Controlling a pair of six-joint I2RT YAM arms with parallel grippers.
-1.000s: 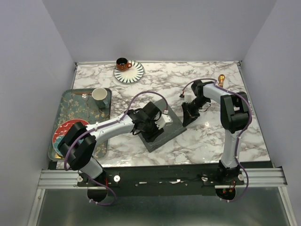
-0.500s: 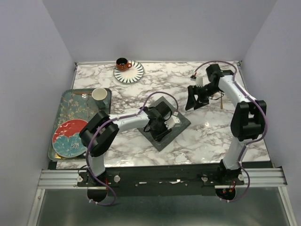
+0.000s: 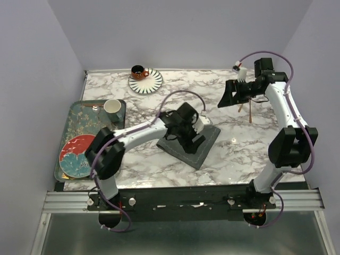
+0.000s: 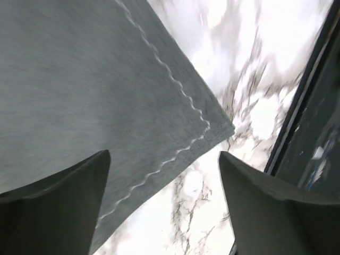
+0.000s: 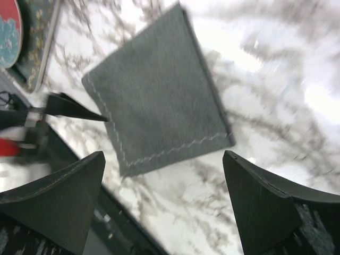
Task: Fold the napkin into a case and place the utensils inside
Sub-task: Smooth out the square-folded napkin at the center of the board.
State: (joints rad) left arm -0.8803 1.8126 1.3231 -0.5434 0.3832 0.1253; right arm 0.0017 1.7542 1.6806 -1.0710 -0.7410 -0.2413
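While the napkin lay folded flat in the middle of the marble table, one stitched corner showing between the parted, empty jaws of the left gripper, the likeliest slip seemed to be a low finger catching the soft cloth and dragging the fold open. The left arm reached forward from its base, wrist bent down close over the cloth. The right gripper hung high, jaws wide and empty, its arm stretched to the far right above the utensils, which lay on the marble well apart from the napkin
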